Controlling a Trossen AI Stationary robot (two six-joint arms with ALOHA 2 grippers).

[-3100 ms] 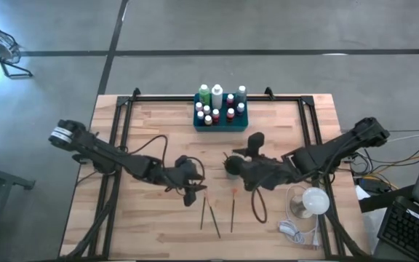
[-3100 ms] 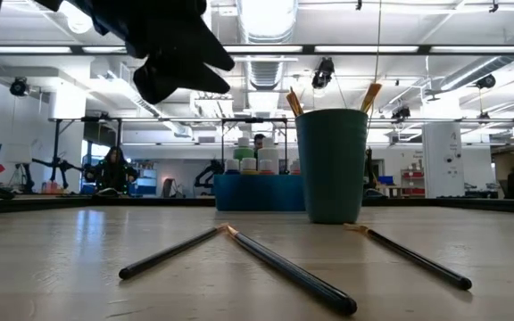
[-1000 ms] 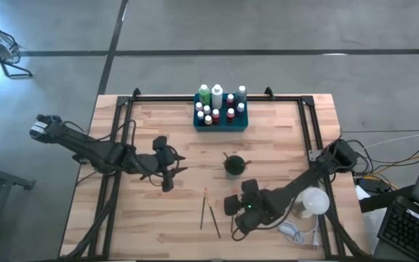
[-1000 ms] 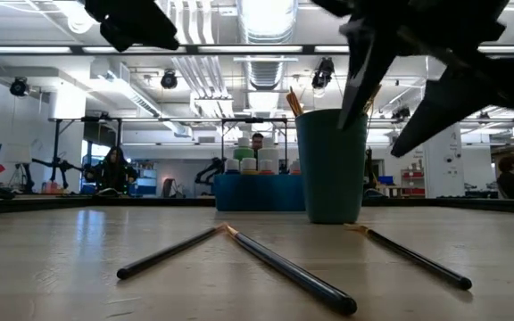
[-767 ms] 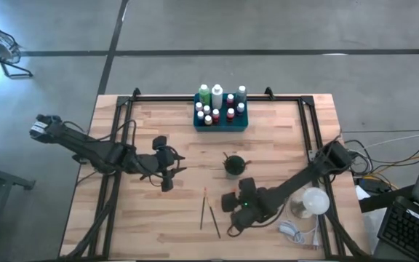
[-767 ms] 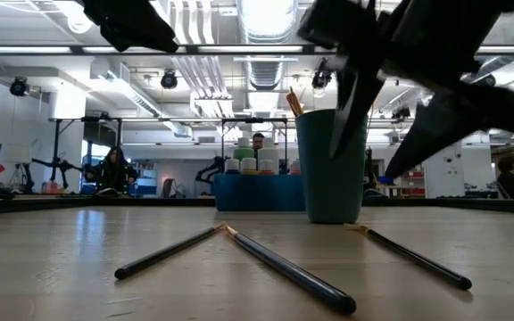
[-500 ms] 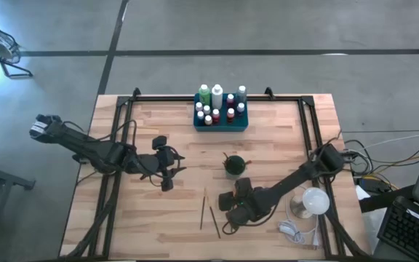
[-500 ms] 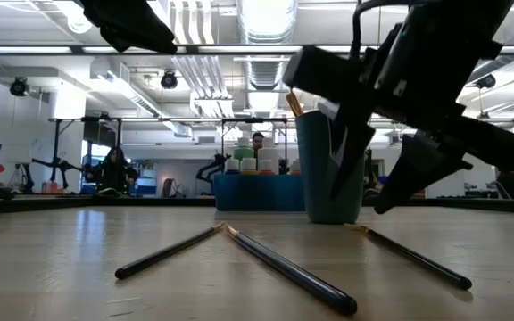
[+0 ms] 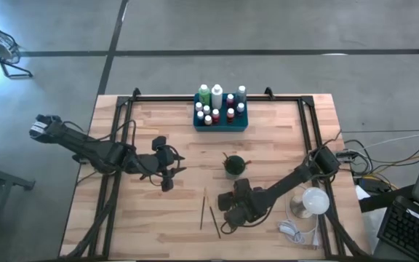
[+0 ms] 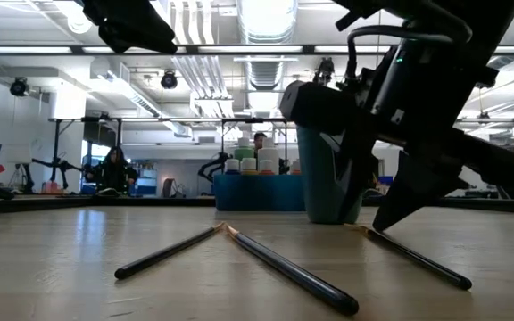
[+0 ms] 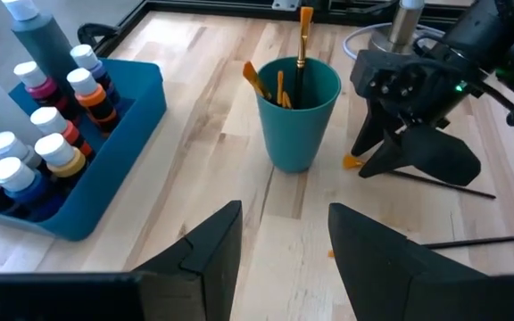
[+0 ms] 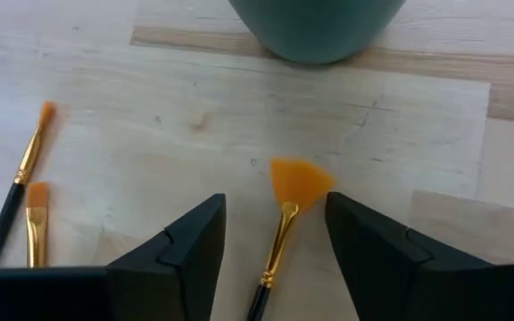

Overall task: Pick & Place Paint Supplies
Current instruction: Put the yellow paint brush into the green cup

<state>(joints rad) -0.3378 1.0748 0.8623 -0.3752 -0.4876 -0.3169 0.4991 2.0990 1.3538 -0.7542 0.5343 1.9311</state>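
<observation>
Three thin paintbrushes lie flat on the wooden table. Two (image 9: 203,211) (image 9: 214,222) lie near the front middle. The third, an orange fan brush (image 12: 286,214), lies between the fingers of my right gripper (image 12: 275,241), which points steeply down, open, just above the table; its fingers stand on either side of the ferrule without touching it. The dark green cup (image 9: 233,166) behind it holds several brushes. White-capped bottles stand in the teal tray (image 9: 220,116) at the far edge. My left gripper (image 9: 167,178) hangs open above the table's left half, with nothing in it.
A white round object (image 9: 313,200) and a coiled white cable (image 9: 293,229) sit at the near right. Black frame rails (image 9: 122,138) run along both table sides. The wood between the tray and cup is bare. People show in the room behind the table.
My right gripper has come down to just above the table and gone a little toward the table's near edge, so that its fingers now stand on either side of the fan brush. Its fingers have come somewhat farther apart. The brushes have not moved.
</observation>
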